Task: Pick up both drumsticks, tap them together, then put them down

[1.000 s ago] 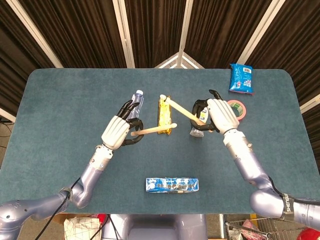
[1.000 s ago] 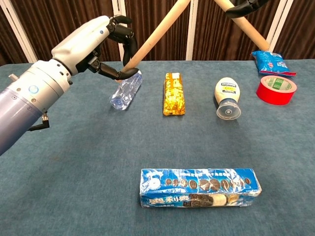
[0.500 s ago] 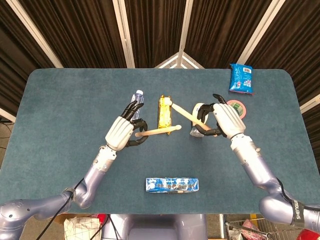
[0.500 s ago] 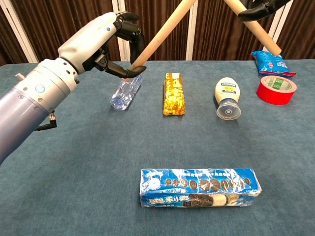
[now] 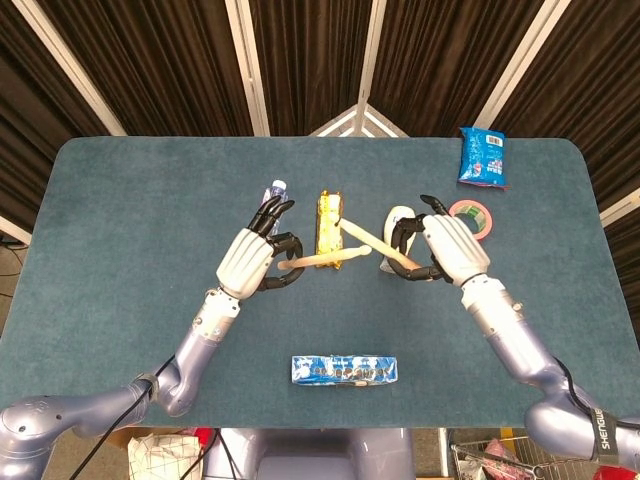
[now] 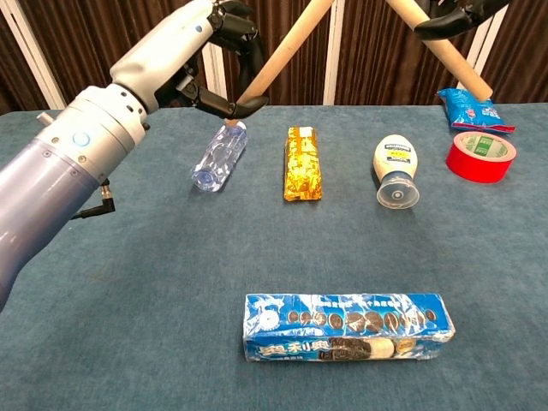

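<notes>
Drumsticks number two, one per hand, both lifted above the table so their tips can meet: the left hand (image 5: 248,262) is clamped on the left drumstick (image 5: 325,259), the right hand (image 5: 448,247) on the right drumstick (image 5: 372,240), shafts angled inward and crossing midway between the hands. Below and between the hands lie one water bottle (image 6: 221,155), one yellow snack bar (image 6: 303,163), one mayonnaise bottle (image 6: 396,172); nearer the robot, one cookie pack (image 6: 346,326); beyond the right hand, one tape roll (image 6: 481,155) and one blue bag (image 6: 470,109)
</notes>
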